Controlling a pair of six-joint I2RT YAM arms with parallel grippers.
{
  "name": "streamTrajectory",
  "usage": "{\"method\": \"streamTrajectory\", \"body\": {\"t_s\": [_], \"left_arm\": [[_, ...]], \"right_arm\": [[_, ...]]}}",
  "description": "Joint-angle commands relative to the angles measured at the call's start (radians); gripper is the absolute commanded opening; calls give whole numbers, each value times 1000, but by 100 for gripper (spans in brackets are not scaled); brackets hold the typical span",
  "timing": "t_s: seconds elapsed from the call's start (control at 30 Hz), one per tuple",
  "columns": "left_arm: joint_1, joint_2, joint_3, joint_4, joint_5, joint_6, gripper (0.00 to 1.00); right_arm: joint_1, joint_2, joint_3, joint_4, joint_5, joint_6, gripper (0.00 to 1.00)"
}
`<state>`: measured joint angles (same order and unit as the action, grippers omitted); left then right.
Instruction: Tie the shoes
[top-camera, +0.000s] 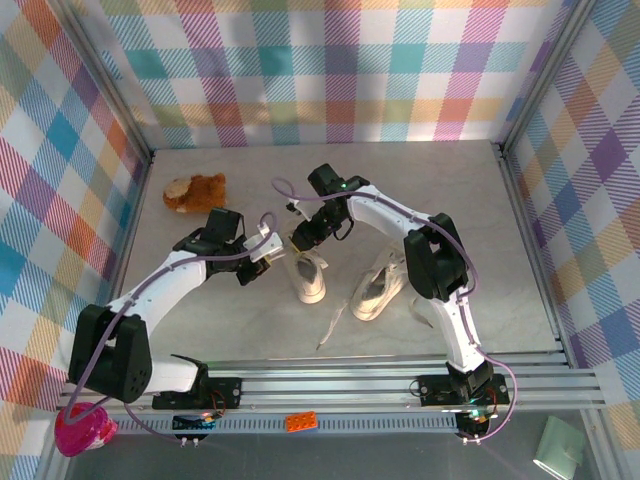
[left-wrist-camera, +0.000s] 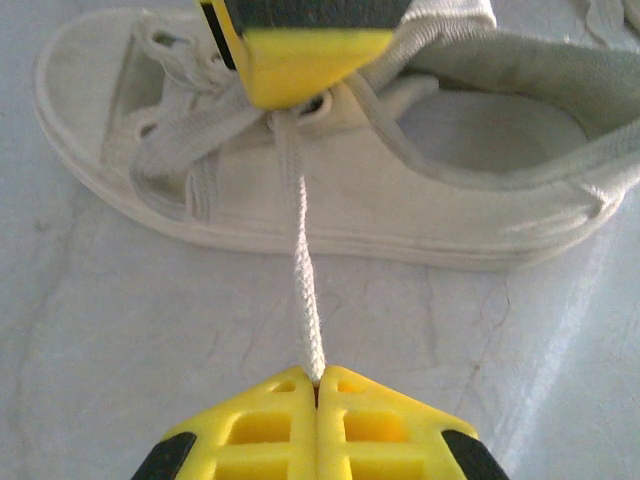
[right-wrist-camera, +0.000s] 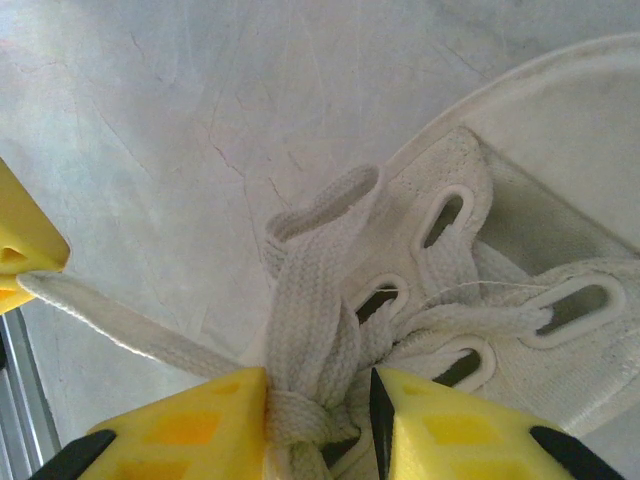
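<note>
Plaid-walled grey worktop, two shoes set mid-surface. Left wrist: lace is pinched taut by closed left tool. Right wrist: knot is straddled by part-open right tool; tension should be held while cinching.

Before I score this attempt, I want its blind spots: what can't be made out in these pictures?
- Top external: lacing of the worked shoe, hidden under both arms' jaws; the other shoe has laces too small to read.
- Left wrist: where the pinched lace starts, covered by a yellow finger of the right jaws.
- Right wrist: the lace bundle, cut off by the bottom edge; whether the jaws grip it.
</note>
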<state>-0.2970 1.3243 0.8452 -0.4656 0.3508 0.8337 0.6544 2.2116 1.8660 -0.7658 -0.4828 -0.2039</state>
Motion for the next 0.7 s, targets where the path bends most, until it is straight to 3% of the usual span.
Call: {"method": "streamTrajectory", "body": {"t_s": [0.0,0.27,0.37,0.57,0.67], "left_arm": [[-8,-44,-27,-93,-42,-5,0],[-8,-73,-39,-140,-64,-28,0],[-8,-66,-17,-124,-63,-57,29],[3,-118,4,-31,-100,-220,50],[30,-148,32,-17,-77,-344,54]], "right_arm": [[-2,18,-21,-26,38,-34,33],[-4,-4,-41,-11,51,-38,37],[-8,-32,-44,0,28,-25,46],[-61,-172,-84,47,-6,71,53],[-96,-252,-141,61,19,145,54]]}}
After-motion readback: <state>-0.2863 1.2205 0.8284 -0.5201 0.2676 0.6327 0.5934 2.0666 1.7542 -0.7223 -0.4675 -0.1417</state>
